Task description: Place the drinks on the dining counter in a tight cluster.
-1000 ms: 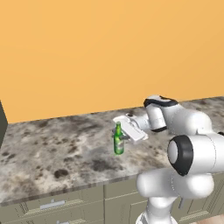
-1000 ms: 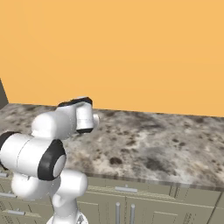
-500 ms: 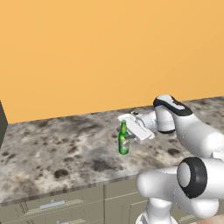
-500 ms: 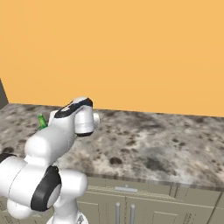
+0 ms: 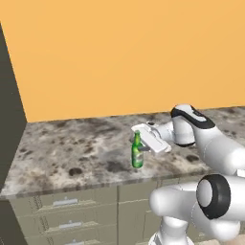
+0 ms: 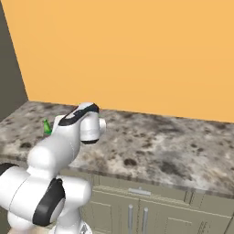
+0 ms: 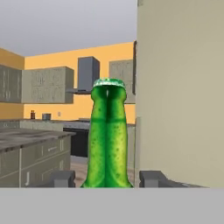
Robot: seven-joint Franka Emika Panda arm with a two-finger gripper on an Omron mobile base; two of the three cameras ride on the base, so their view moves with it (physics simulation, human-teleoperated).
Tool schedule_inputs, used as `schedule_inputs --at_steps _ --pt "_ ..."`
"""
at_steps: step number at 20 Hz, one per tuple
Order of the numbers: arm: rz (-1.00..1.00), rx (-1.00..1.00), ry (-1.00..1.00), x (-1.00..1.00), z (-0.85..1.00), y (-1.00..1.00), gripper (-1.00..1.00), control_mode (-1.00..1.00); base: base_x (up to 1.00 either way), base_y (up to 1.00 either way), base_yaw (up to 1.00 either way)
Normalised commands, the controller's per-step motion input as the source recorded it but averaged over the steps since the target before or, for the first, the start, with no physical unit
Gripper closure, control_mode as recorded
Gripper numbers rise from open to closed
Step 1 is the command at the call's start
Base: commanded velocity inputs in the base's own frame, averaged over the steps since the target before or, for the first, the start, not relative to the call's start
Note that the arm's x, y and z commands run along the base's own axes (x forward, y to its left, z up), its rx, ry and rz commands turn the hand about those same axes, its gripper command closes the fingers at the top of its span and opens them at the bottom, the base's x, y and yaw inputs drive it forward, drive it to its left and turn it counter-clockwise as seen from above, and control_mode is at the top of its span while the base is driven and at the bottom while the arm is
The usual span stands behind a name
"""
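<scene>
A slim green glass bottle [image 5: 137, 153] stands upright over the front part of the dining counter [image 5: 72, 153], whose top is speckled granite. My gripper [image 5: 143, 146] comes at it from the right and is shut on its upper body. Whether the bottle's base touches the top I cannot tell. In the hand view the green bottle [image 7: 108, 140] rises between the two dark fingertips of the gripper [image 7: 107, 179]. In the right base view my own arm covers the hand, and a sliver of the bottle [image 6: 46, 127] peeks out to its left above the counter [image 6: 160, 141].
A tall dark cabinet [image 5: 9, 110] bounds the counter's left end, and an orange wall [image 5: 119, 52] runs behind it. Olive-grey drawers with bar handles [image 5: 67, 210] sit under the top. A pale panel [image 7: 179, 87] stands close on the right of the hand view.
Both base views have shifted, so the dark cabinet at the left shows wider: the camera moved. My arm has shifted only a little, still holding the green bottle upright.
</scene>
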Motion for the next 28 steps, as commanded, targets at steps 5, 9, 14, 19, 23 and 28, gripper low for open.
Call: schedule_inputs --at_steps 5,9,14,19,23,28 --pt "0.00 0.00 0.00 0.00 0.00 0.00 1.00 1.00 -0.18 0.16 0.94" --pt "0.00 0.00 0.00 0.00 0.00 0.00 1.00 1.00 -0.09 0.07 1.00" --pt "0.00 0.00 0.00 0.00 0.00 0.00 1.00 1.00 -0.10 0.08 1.00" --pt "0.00 0.00 0.00 0.00 0.00 0.00 1.00 1.00 -0.05 0.11 0.96" --pt "0.00 0.00 0.00 0.00 0.00 0.00 1.00 1.00 0.06 0.09 0.81" --pt "0.00 0.00 0.00 0.00 0.00 0.00 1.00 1.00 0.28 0.03 0.68"
